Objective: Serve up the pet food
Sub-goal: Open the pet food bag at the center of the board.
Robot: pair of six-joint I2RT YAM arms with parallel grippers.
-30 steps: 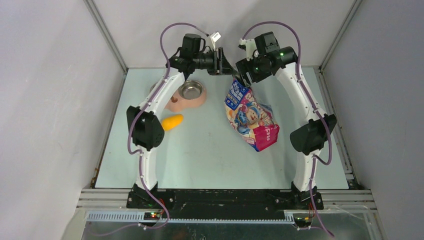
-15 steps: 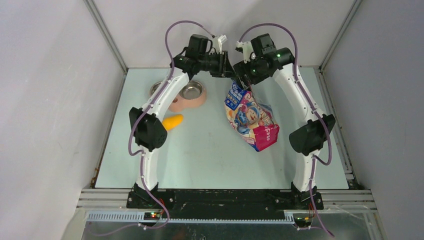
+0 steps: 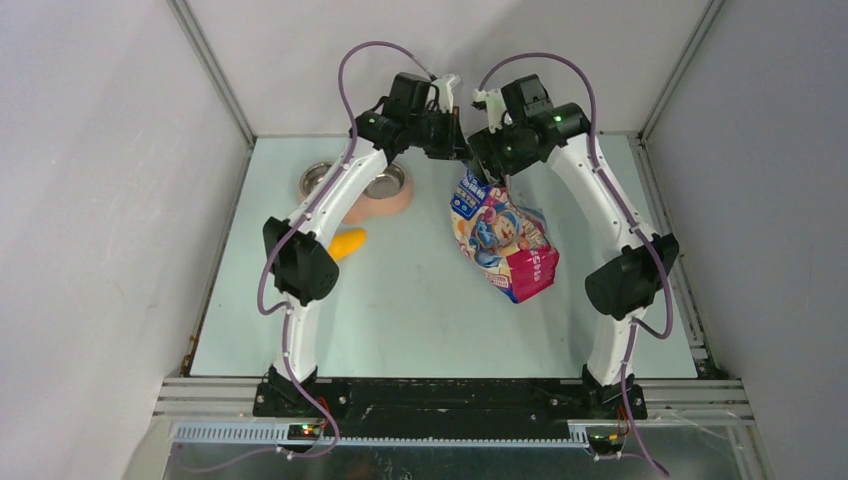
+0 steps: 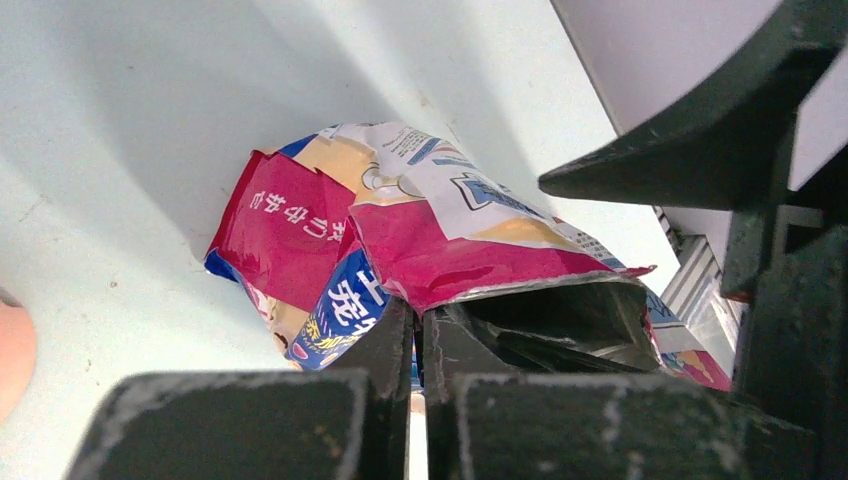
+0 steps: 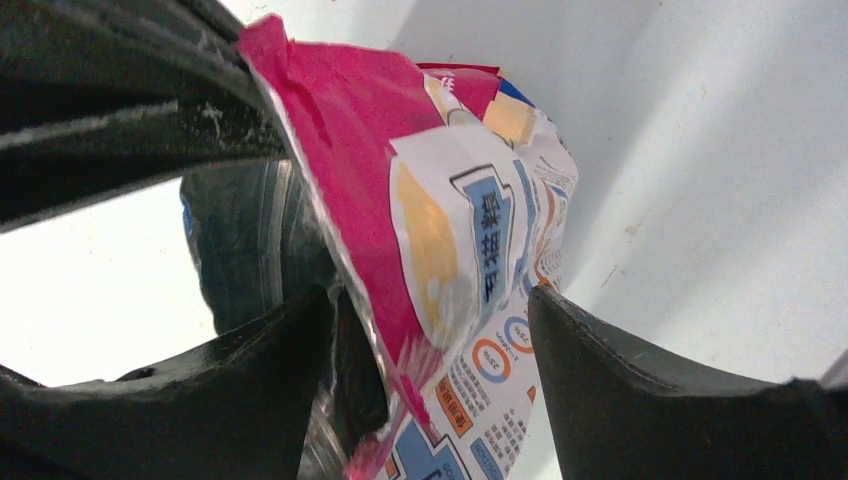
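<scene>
Pale table [image 3: 400, 320], far middle: pet food bag [image 3: 505, 240] lies with mouth raised, left gripper [image 4: 415, 340] jaws clenched on one lip, right gripper [image 5: 430, 300] jaws spread astride the same lip, so bag-opening seems underway, next needing the right's pinch and a gentle pull apart.

Top view: the left arm [image 3: 330, 195] covers part of the 2 bowls of the pink feeder [image 3: 395, 205] and the lower-left end of the orange scoop [image 3: 350, 241]. Left wrist view: the dark mouth of the cat food bag [image 4: 400, 230] hides its contents.
</scene>
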